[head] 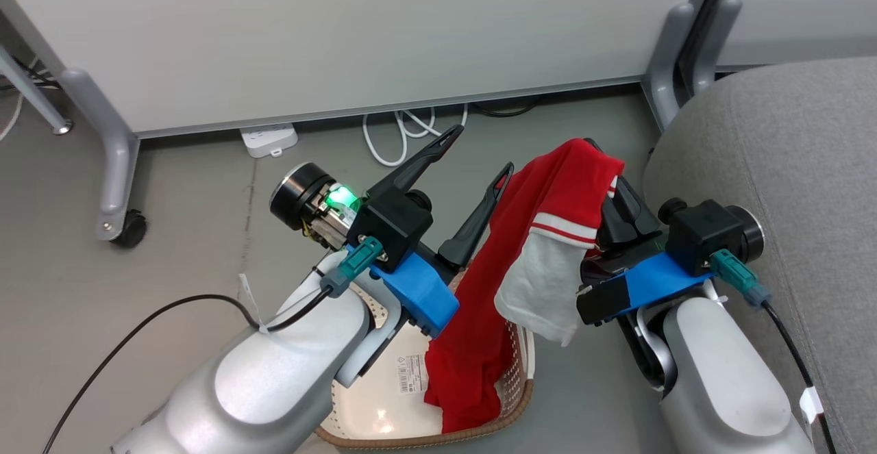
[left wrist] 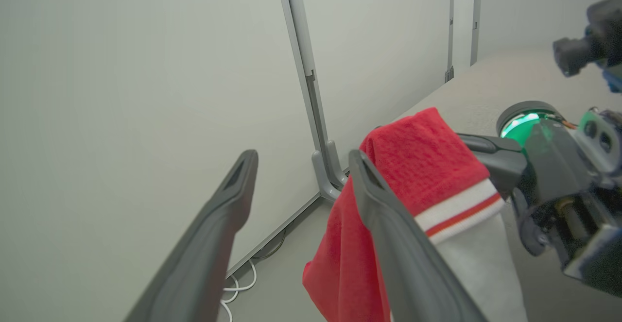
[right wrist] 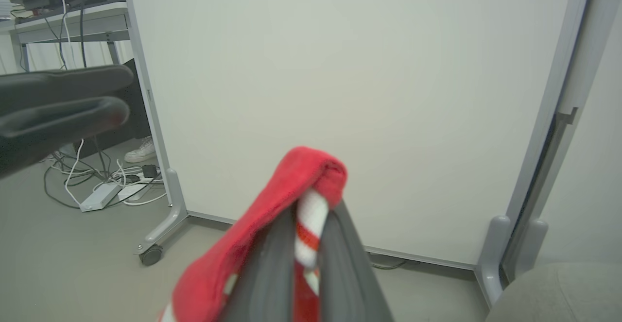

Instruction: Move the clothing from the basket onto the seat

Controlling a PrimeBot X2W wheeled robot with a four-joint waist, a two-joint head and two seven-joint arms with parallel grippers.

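Note:
The clothing (head: 569, 200), a red garment with a white panel and striped trim, hangs from my right gripper (head: 606, 170), which is shut on its top fold. Its red lower part (head: 466, 365) trails into the cream basket (head: 373, 413) at the bottom centre. I cannot tell whether a second garment lies in that red heap. In the right wrist view my fingers pinch the clothing (right wrist: 311, 171). My left gripper (head: 476, 156) stands open just left of the hanging cloth, nothing between its fingers; its wrist view shows the clothing (left wrist: 423, 166) beside it. The grey seat (head: 788, 153) is at the right.
A white partition panel (head: 342, 29) on grey wheeled legs (head: 116, 166) stands behind. A power strip (head: 269, 140) and white cables (head: 404, 132) lie on the floor at its foot. A second grey leg (head: 668, 64) stands beside the seat. A white shoe (right wrist: 141, 152) shows past the panel.

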